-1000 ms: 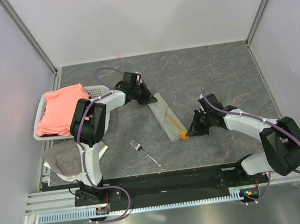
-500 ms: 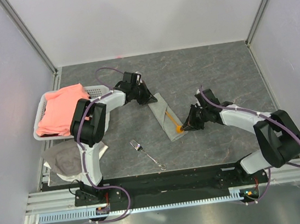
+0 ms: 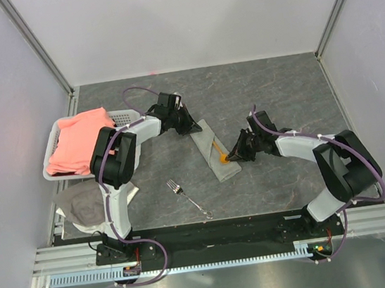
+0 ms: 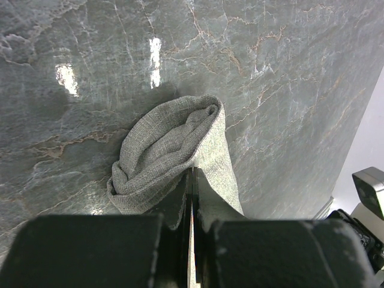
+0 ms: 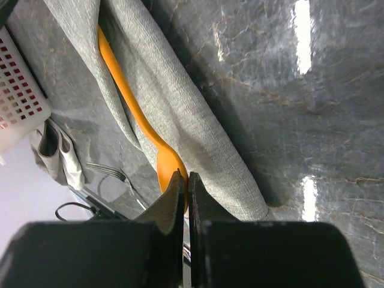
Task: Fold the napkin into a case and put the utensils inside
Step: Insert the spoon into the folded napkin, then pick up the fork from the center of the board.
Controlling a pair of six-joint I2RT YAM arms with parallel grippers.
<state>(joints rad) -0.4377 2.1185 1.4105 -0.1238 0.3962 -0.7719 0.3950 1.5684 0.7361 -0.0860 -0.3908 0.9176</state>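
— Top external, leftmost: fork (image 3: 189,199), loose, near case (image 3: 209,152). Stiff, thin, slick; best pinched mid-handle.
— Then?
— Left gripper (image 3: 191,126): clamped on case's far end; soft, limp cloth. Right gripper (image 3: 232,157): pinched shut on spoon (image 3: 222,158) bowl, handle tucked into case. Light plastic.

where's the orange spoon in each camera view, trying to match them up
top external: orange spoon just right of centre, lying along the grey case.
left wrist: not in it; only a bunched end of the grey case shows.
right wrist: orange spoon runs diagonally from upper left to lower centre, in a fold of the grey case, bowl at the right gripper.
shared landmark: the grey case, seen in all three views.
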